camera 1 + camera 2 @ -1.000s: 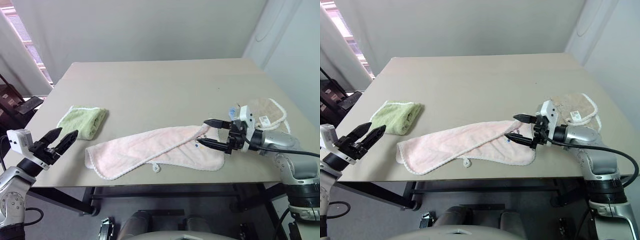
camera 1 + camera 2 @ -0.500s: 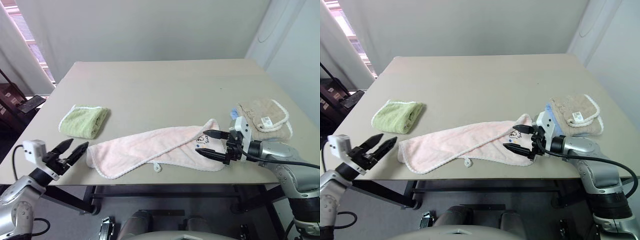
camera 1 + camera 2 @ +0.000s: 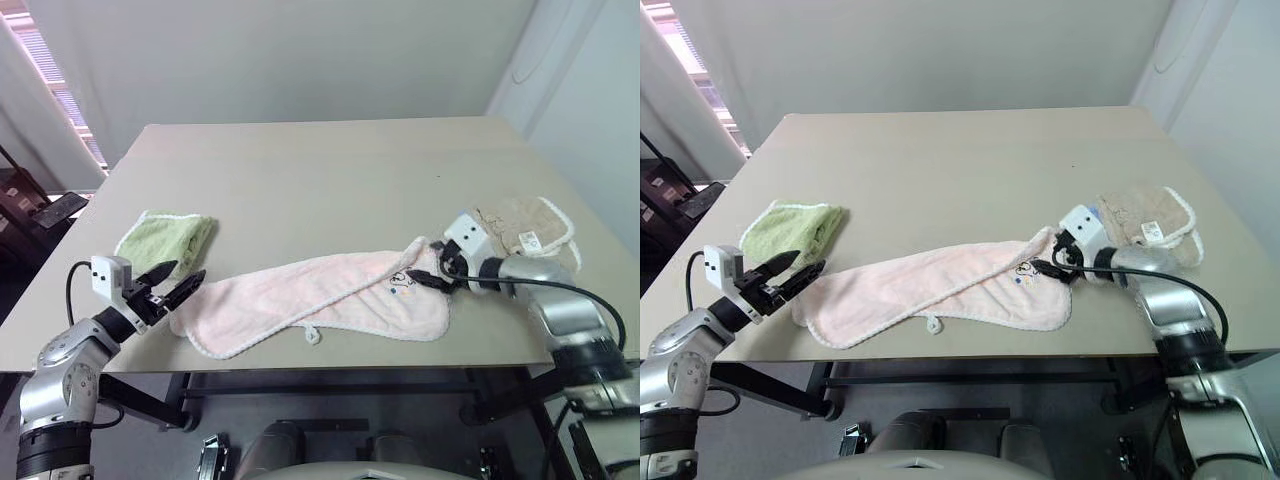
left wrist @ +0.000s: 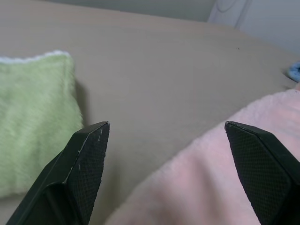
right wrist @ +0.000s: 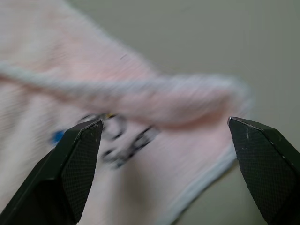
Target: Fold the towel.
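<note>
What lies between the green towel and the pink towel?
Bare table, apart from the open left gripper reaching in at the near end, between green towel and pink towel.

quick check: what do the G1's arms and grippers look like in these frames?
Silver-grey metal arm links with dark joints. Left gripper and right gripper each have two black, tapered fingers with cross-hatched pads, a white box-shaped module at the wrist, and a thin black cable trailing back along the arm.
</note>
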### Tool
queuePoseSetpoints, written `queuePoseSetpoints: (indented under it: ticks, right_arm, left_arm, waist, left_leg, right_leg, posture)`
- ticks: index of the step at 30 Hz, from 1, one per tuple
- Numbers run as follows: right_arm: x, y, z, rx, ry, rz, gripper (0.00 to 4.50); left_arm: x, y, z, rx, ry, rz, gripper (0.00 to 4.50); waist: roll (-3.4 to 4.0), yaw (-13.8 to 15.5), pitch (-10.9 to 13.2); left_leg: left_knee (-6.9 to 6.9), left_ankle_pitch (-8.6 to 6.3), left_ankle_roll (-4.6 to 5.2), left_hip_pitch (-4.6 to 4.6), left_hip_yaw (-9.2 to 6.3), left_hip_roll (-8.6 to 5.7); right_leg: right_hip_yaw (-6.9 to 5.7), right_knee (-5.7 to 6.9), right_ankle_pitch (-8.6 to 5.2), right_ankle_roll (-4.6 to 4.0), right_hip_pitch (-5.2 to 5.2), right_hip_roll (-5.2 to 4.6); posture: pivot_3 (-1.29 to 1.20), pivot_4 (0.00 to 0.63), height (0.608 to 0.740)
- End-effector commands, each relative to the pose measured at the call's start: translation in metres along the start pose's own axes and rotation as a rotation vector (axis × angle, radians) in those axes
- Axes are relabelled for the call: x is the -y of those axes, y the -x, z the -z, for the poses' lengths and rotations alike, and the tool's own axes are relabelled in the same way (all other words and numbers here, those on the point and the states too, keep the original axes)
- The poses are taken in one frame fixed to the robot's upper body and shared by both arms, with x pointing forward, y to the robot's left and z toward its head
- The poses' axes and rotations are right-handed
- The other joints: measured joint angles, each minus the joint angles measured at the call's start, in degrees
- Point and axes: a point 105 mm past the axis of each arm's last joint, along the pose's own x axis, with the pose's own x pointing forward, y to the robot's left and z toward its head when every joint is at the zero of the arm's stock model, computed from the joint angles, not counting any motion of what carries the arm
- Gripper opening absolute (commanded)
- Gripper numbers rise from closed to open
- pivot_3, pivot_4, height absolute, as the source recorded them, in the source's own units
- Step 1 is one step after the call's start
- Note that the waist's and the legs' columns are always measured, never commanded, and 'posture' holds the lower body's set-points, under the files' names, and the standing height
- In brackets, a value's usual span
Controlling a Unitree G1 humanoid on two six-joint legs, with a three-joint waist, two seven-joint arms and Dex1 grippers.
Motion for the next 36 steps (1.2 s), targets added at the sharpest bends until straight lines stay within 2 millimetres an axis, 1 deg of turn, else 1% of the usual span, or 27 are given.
queuePoseSetpoints:
  ticks: [1,5,8,13,17,22,25,27,31,36]
  right_arm:
    - [0.014,-0.013,-0.009,0.030,0.026,0.056,4.45]
    - [0.023,-0.026,-0.004,0.003,-0.062,0.084,4.45]
    - [0.025,-0.033,0.002,-0.017,-0.124,0.076,4.45]
    - [0.028,-0.029,0.003,-0.023,-0.252,0.008,4.45]
    - [0.032,-0.027,-0.003,-0.004,-0.351,-0.019,4.45]
    - [0.032,-0.032,-0.007,-0.004,-0.377,-0.039,4.45]
    - [0.030,-0.034,-0.006,-0.016,-0.365,-0.045,3.91]
    - [0.030,-0.036,-0.005,-0.027,-0.374,-0.048,3.30]
    - [0.025,-0.043,-0.001,-0.061,-0.371,-0.057,3.30]
    - [0.024,-0.050,-0.002,-0.068,-0.390,-0.059,3.30]
  left_arm:
    - [-0.003,-0.001,-0.014,0.047,-0.050,-0.003,4.17]
    - [-0.003,-0.005,-0.016,0.067,-0.052,-0.002,4.17]
    - [-0.002,-0.008,-0.016,0.078,-0.051,-0.004,4.17]
    - [-0.001,-0.006,-0.014,0.081,-0.046,-0.010,4.17]
    - [-0.003,-0.003,-0.012,0.083,-0.041,-0.026,4.17]
    - [-0.001,-0.002,-0.009,0.084,-0.042,-0.028,4.17]
    - [-0.001,0.000,-0.009,0.085,-0.041,-0.034,4.17]
    - [-0.001,0.001,-0.008,0.083,-0.041,-0.039,4.17]
    - [-0.002,0.004,-0.009,0.087,-0.043,-0.050,4.17]
    - [0.000,0.008,-0.007,0.083,-0.046,-0.060,4.17]
  waist:
    - [0.00,-0.02,0.00]
    - [0.00,0.00,0.00]
    - [0.00,-0.04,0.00]
    - [0.01,-0.39,0.00]
    - [0.01,-0.60,0.00]
    - [0.01,-1.47,0.00]
    - [0.02,-1.64,0.00]
    - [0.02,-1.69,0.00]
    - [0.02,-1.74,-0.01]
    - [0.03,-1.76,-0.01]
  left_leg:
    - [0.00,0.00,0.00,0.00,0.00,0.00]
    - [0.05,0.09,0.13,0.01,-0.02,-0.02]
    - [0.14,0.12,0.09,0.03,-0.02,-0.03]
    - [0.20,0.15,0.05,0.07,-0.04,-0.01]
    - [0.24,0.15,0.05,0.07,-0.04,-0.01]
    - [0.23,0.15,0.05,0.07,-0.05,-0.02]
    - [0.23,0.15,0.05,0.07,-0.05,-0.02]
    - [0.23,0.15,0.05,0.07,-0.05,-0.02]
    - [0.24,0.15,0.04,0.08,-0.04,-0.02]
    - [0.23,0.15,0.04,0.08,-0.04,-0.02]
  right_leg:
    - [0.00,0.00,0.01,0.01,0.01,0.00]
    - [0.01,0.18,0.07,0.12,-0.02,0.00]
    - [0.03,0.51,0.05,0.08,-0.13,0.00]
    - [0.04,0.62,0.03,-0.01,-0.11,0.06]
    - [0.05,0.62,0.05,0.02,-0.10,0.06]
    - [0.05,0.63,0.08,0.07,-0.10,0.06]
    - [0.05,0.63,0.09,0.09,-0.11,0.06]
    - [0.05,0.64,0.09,0.09,-0.12,0.07]
    - [0.07,0.66,0.09,0.09,-0.13,0.07]
    - [0.08,0.67,0.09,0.08,-0.14,0.07]
  posture:
    - [0.00,0.000,0.740]
    - [0.00,0.000,0.740]
    - [0.00,0.000,0.740]
    - [0.00,0.000,0.740]
    - [0.00,0.000,0.740]
    - [0.00,0.000,0.740]
    - [0.00,0.000,0.740]
    - [0.00,0.000,0.740]
    - [0.00,0.000,0.740]
    - [0.00,0.000,0.740]
